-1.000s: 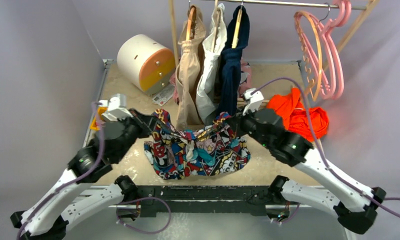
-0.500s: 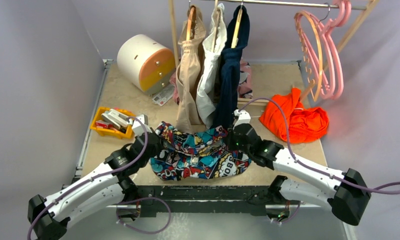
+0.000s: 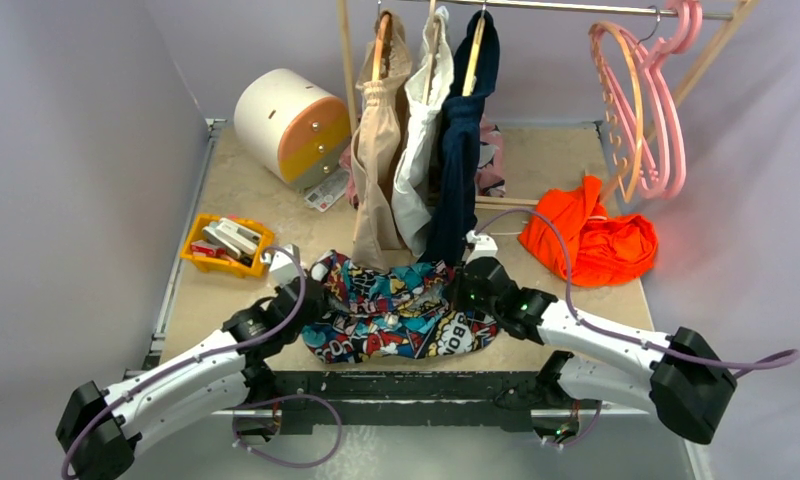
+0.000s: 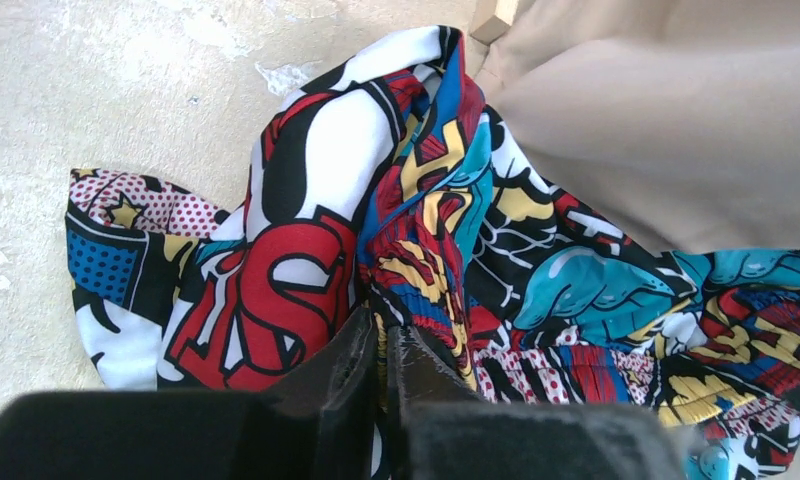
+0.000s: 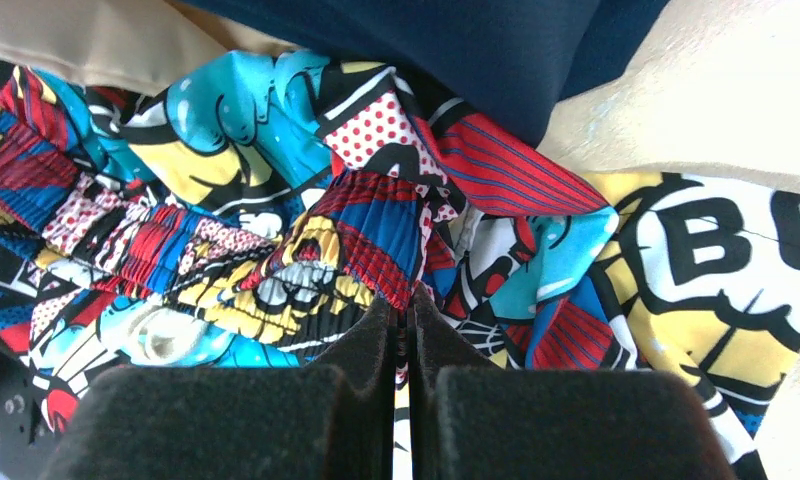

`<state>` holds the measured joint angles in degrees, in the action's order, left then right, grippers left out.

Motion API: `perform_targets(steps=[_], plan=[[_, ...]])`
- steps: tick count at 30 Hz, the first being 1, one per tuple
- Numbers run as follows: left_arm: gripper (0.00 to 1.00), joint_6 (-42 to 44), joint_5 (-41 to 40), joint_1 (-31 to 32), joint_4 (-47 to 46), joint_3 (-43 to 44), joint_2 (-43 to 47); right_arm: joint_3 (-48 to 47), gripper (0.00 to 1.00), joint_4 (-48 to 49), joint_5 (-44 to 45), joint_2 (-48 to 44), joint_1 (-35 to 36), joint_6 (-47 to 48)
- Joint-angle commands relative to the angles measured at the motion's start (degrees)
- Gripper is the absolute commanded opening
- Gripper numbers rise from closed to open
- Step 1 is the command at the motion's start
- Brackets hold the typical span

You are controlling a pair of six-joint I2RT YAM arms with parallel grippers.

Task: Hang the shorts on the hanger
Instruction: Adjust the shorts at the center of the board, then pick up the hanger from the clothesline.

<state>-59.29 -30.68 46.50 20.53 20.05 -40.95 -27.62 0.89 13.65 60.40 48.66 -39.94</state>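
Note:
The comic-print shorts (image 3: 401, 312) lie spread on the table near its front edge, waistband toward the back. My left gripper (image 3: 312, 284) is shut on the waistband at the left end; in the left wrist view its fingers (image 4: 384, 325) pinch a fold of the shorts (image 4: 296, 280). My right gripper (image 3: 467, 280) is shut on the waistband at the right end, and the right wrist view shows it (image 5: 401, 308) clamping the gathered elastic of the shorts (image 5: 226, 130). The peach-orange hanger (image 3: 633, 105) hangs from the rail at the back right, far from both grippers.
Beige (image 3: 378, 150), white (image 3: 416, 140) and navy (image 3: 461, 140) garments hang on wooden hangers just behind the shorts. Pink hangers (image 3: 676, 130) hang beside the peach one. An orange garment (image 3: 591, 235) lies at the right, a yellow tray (image 3: 224, 245) at the left, a white-and-orange drum (image 3: 291, 122) behind.
Both arms have come down and back toward the near edge. The shorts, held up and bunched a second ago, now lie flatter on the table, still gripped at both ends.

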Motion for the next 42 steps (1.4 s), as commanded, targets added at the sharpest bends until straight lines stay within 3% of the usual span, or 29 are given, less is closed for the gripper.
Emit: perform_targets(steps=[1,2,6,9,16,22,27,32,42], plan=[[0.10,0.64,1.26,-0.28,-1.73,0.60,3.35,-0.96,0.00,3.96,-3.93,-2.13,-0.32,0.18],[0.15,1.30,1.54,-0.28,-1.20,1.12,3.64,-1.85,0.02,3.34,-3.66,-2.72,-0.32,0.86],[0.35,2.49,2.32,-0.27,1.39,3.97,3.06,-5.73,0.34,-0.45,-2.50,-5.02,-0.32,3.60],[0.44,2.64,2.73,-0.23,3.58,6.13,3.62,-8.24,0.50,-3.74,-1.99,-7.06,-0.32,4.83],[0.62,4.59,2.96,-0.29,10.64,13.68,6.83,-14.74,0.65,-14.03,-0.86,-12.40,-0.33,10.12],[0.68,6.17,0.44,-0.27,18.01,22.18,6.28,-19.87,0.68,-18.38,-1.72,-16.84,-0.35,16.32],[0.71,11.55,-1.67,-0.27,18.09,27.94,8.92,-26.91,0.65,-19.98,-1.86,-16.87,-0.33,23.17],[0.70,17.64,-6.62,-0.27,18.16,32.73,8.32,-35.66,0.64,-17.03,5.35,-14.81,-0.32,29.62],[0.70,25.93,-11.76,-0.27,13.29,38.13,5.81,-59.32,0.63,-17.56,26.83,-0.64,-0.33,36.97]])
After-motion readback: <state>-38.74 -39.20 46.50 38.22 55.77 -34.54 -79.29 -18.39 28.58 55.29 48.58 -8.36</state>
